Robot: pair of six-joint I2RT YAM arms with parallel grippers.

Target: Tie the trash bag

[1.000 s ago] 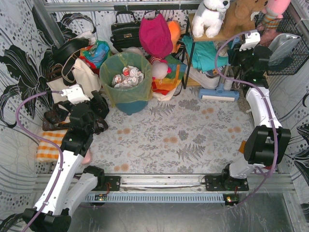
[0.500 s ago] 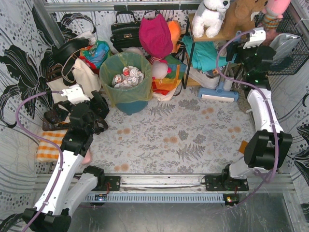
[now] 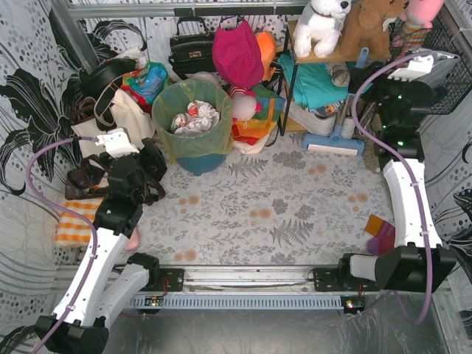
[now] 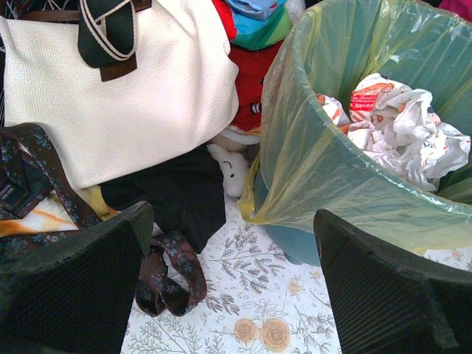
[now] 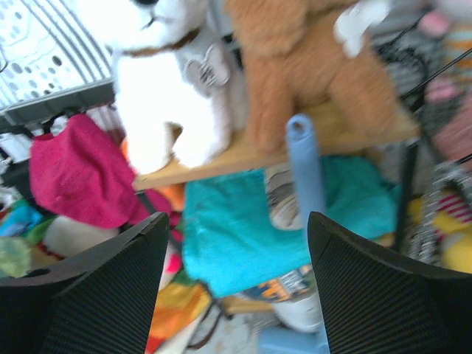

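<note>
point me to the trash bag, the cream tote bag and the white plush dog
trash bag (image 4: 324,177): left wrist view, on the plastic folded over the bin's outer wall
cream tote bag (image 4: 125,96): left wrist view, on its front panel
white plush dog (image 3: 322,28): top external view, on its chest

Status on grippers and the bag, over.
Left gripper open, facing the bag. Right gripper open, up at the toy shelf. Bag untied, lining the bin. Tote beside it, not blocking.
</note>
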